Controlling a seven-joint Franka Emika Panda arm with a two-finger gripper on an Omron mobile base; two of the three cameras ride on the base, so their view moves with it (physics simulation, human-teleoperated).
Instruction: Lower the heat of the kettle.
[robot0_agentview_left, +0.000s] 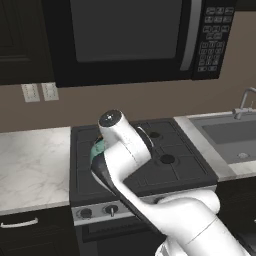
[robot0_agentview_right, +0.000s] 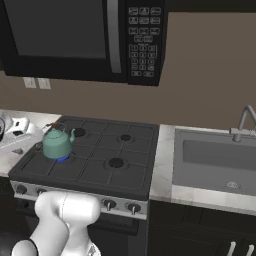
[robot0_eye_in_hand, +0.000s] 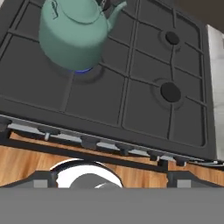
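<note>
Right base view gives me the big black microwave hanging over the stove, so headroom above the back burners is limited. Counter sits left of the stove, sink to the right past a strip of marble. My arm crosses the stove's left half in the left base view. The kettle sits on the front-left burner with a blue flame under it, spout pointing toward the stove's middle. Right-hand burners are bare. Knobs line the front edge. The gripper's fingers aren't clear enough; I can't tell how wide they're spread.
</note>
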